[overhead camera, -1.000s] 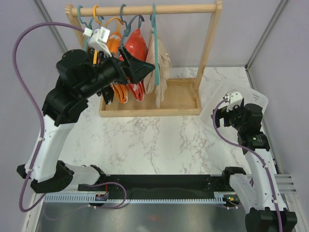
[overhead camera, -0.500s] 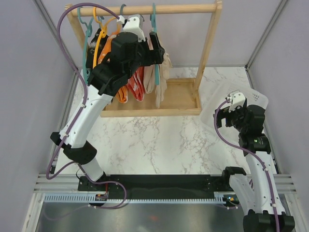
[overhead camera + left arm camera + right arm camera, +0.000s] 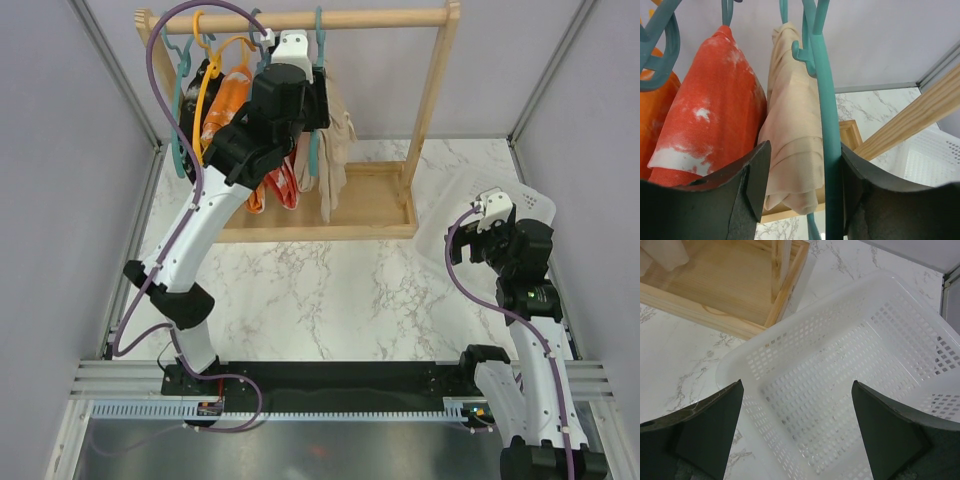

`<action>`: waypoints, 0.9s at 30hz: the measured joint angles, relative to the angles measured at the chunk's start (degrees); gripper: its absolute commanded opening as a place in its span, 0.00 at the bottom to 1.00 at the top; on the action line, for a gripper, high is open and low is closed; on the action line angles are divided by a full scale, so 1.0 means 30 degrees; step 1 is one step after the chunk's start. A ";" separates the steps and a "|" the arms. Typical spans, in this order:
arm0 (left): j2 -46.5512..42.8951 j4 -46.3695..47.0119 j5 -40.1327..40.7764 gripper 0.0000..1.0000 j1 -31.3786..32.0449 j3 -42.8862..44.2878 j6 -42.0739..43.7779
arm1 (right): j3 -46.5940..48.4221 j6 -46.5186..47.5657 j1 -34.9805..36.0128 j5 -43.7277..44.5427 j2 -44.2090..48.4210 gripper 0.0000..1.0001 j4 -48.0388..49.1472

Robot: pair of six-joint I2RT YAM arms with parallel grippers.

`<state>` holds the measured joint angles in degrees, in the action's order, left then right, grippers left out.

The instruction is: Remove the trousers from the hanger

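The beige trousers [image 3: 790, 125], red white-flecked trousers [image 3: 710, 110] and orange trousers [image 3: 652, 115] hang folded side by side (beige rightmost).

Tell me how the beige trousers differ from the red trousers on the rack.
The beige trousers are plain; the red trousers carry white flecks. The beige trousers sit between the open fingers of the left gripper, while the red trousers hang outside them, beside one finger. Both hang folded on teal hangers.

No legible text, labels or numbers
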<state>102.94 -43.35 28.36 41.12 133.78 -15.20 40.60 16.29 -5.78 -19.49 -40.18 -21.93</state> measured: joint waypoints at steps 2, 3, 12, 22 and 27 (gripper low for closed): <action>0.0240 0.0000 0.0131 0.48 0.0000 0.0277 0.0248 | 0.0000 0.0000 -0.0044 0.0000 0.0022 0.98 0.0000; 0.0364 -0.0029 0.0189 0.34 0.0000 0.0401 0.0415 | -0.0007 0.0000 -0.0058 0.0000 0.0022 0.98 0.0000; 0.0852 -0.0444 -0.0036 0.02 0.0044 0.1443 0.1093 | -0.0029 0.0000 -0.0262 -0.0015 0.0044 0.98 -0.0007; 0.0590 -0.0488 -0.1661 0.02 0.0036 0.2084 0.0736 | -0.0029 0.0000 -0.0342 -0.0022 0.0044 0.98 -0.0007; 0.0000 -0.0430 -0.2353 0.02 0.0036 0.1982 0.0444 | -0.0029 0.0007 -0.0423 -0.0051 0.0044 0.98 -0.0007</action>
<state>102.94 -44.64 21.30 41.23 139.72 -13.87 40.51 16.32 -7.05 -19.64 -40.05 -21.96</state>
